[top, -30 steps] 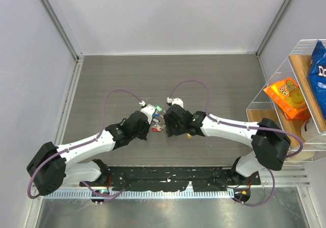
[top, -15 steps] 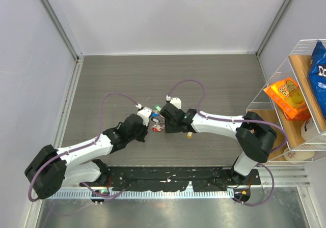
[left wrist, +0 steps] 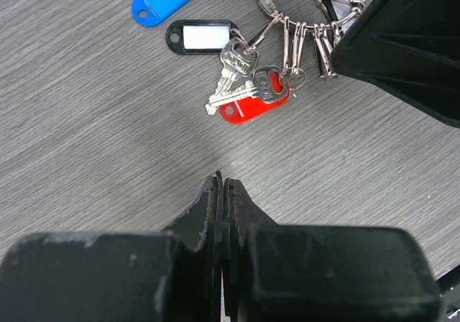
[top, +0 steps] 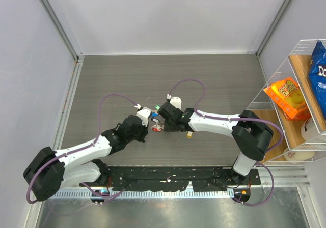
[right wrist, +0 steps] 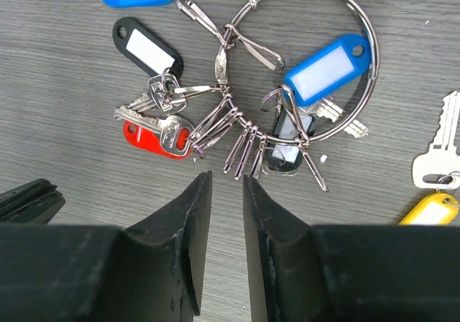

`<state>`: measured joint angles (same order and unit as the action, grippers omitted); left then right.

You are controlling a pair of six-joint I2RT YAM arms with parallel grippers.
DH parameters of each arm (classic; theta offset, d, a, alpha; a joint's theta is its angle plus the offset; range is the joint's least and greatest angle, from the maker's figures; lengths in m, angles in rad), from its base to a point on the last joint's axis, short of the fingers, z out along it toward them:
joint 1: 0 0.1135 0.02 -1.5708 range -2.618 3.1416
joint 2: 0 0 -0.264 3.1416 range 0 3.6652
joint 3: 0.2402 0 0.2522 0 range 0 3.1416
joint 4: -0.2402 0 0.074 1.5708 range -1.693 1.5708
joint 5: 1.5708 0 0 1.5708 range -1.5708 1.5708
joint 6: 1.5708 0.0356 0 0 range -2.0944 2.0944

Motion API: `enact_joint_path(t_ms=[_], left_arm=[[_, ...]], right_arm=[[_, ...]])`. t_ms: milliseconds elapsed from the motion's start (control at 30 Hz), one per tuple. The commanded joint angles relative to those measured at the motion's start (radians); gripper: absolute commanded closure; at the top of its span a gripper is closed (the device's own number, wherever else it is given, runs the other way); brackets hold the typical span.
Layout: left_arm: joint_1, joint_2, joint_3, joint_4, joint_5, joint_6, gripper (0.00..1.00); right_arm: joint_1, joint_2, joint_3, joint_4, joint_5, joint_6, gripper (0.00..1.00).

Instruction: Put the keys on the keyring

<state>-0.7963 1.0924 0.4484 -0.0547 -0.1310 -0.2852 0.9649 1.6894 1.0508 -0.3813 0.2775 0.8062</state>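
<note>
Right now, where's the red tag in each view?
Top external: red tag, a speck just left of centre.
Left wrist: upper middle.
Right wrist: left of centre.
Landmark: black tag beside it in both wrist views; small but visible from above.

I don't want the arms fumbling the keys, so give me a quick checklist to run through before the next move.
1. Left gripper shut and empty: ok.
2. Right gripper empty, jaws slightly apart: ok.
3. Keyring in view, lying flat: ok.
4. Yellow key on the ring: not ok, it lies apart from it.
5. Ring's split end located: cannot tell.
</note>
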Motion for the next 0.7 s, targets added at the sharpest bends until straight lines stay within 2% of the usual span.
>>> enact_joint_path(t_ms=[0, 267, 667], left_arm=[[0.006, -0.020, -0.004, 0.050, 0.010, -0.008, 1.00], [0.006, -0.019, -0.004, 0.049, 0.011, -0.011, 1.00], [0.006, -0.009, -0.001, 0.070, 0.008, -0.011, 1.00]], right_arm=[[0.003, 0.003, 0.006, 0.010, 0.054, 0.048, 0.70], [0.003, 0.015, -0.009, 0.005, 0.071, 0.079, 0.74], [0.000, 0.016, -0.018, -0.002, 0.089, 0.088, 0.74]])
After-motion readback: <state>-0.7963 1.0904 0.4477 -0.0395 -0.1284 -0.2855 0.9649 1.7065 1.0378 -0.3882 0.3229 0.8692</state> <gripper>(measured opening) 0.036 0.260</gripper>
